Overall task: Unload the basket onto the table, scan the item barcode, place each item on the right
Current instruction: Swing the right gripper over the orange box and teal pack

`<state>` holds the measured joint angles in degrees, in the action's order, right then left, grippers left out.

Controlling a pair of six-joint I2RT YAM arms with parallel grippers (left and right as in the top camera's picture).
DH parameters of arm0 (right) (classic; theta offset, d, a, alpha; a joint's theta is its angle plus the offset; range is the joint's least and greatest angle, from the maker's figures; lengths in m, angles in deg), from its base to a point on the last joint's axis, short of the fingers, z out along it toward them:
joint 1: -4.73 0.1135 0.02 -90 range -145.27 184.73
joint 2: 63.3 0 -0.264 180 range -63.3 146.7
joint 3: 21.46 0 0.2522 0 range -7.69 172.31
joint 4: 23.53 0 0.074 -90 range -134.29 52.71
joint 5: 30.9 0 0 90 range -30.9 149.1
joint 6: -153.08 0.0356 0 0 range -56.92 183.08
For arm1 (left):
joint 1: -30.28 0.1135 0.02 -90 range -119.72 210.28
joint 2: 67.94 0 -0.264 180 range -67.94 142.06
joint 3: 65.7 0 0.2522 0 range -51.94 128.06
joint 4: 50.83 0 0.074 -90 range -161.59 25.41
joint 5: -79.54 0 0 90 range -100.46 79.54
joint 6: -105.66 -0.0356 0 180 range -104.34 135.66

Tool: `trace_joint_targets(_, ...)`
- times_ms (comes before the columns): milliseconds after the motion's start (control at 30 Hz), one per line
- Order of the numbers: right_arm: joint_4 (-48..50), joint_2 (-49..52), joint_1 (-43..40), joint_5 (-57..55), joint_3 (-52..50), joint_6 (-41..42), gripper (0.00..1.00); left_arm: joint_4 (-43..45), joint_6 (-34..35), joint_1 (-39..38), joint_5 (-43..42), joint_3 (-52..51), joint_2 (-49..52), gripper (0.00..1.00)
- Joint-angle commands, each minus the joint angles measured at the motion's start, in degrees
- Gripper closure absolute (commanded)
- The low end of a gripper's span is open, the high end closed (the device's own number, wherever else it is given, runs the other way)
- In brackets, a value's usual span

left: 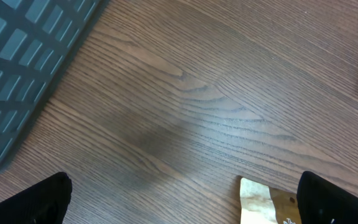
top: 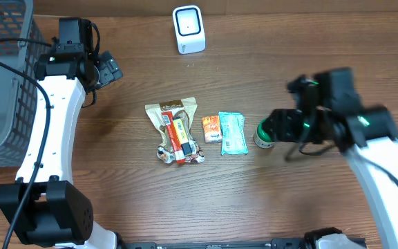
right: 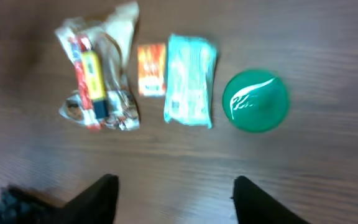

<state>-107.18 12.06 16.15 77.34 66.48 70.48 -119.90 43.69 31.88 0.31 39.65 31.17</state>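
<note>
At the right end of the row, just beside the teal packet, the green-lidded jar stands on the table, the right gripper hanging near it with jaws apart and empty, the left gripper wide open near the basket. A close set off-centre on that round body could, I judge, tip it or shove it into the packet. It seems upright, lid to the ceiling, long axis vertical; no barcode shows.
</note>
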Motion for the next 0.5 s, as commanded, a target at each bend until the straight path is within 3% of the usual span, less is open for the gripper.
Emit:
trace_joint_targets(0,1.44,6.95,3.56,1.40,0.94,-1.11,0.44,0.04,-1.25,0.24,0.13,0.31,-0.50,0.00)
trace_joint_targets(167,8.13,15.26,9.01,0.81,0.94,-2.99,0.48,0.04,-1.25,0.24,0.13,0.31,-0.50,0.00)
trace_joint_targets(267,12.96,18.56,10.99,-0.15,0.90,-2.95,0.57,0.04,-1.25,0.24,0.13,0.31,-0.50,0.00)
trace_joint_targets(467,20.57,23.12,13.40,-0.15,0.90,-2.95,0.60,0.04,-1.25,0.24,0.13,0.31,-0.50,0.00)
